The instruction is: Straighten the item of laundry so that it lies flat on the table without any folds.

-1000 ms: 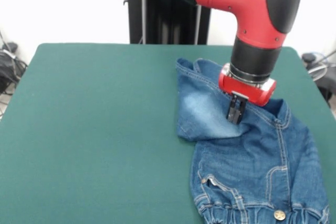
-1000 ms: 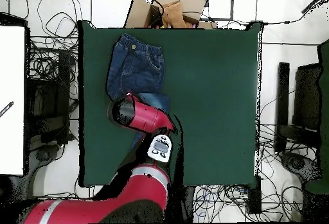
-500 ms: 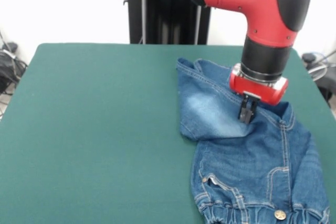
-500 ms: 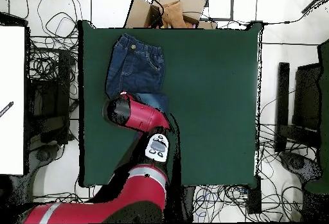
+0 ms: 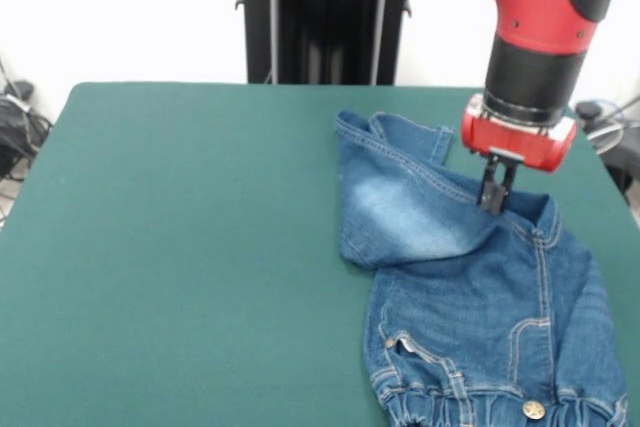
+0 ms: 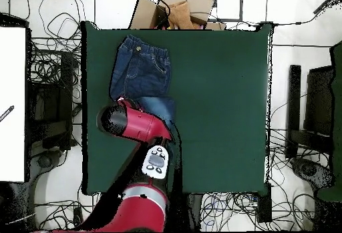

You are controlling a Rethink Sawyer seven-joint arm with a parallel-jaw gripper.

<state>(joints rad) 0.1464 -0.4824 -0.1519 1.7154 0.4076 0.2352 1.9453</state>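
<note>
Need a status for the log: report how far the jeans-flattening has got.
Done: the waistband end of the jeans lies flat on the table. In hand: the gripper is shut, its tips at the fold. Left: one leg is doubled over, its faded patch facing up, so unfolding remains.

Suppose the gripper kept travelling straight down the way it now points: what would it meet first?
Most likely the jeans: the gripper points down at the denim fold near their far edge, though depth is hard to judge.
</note>
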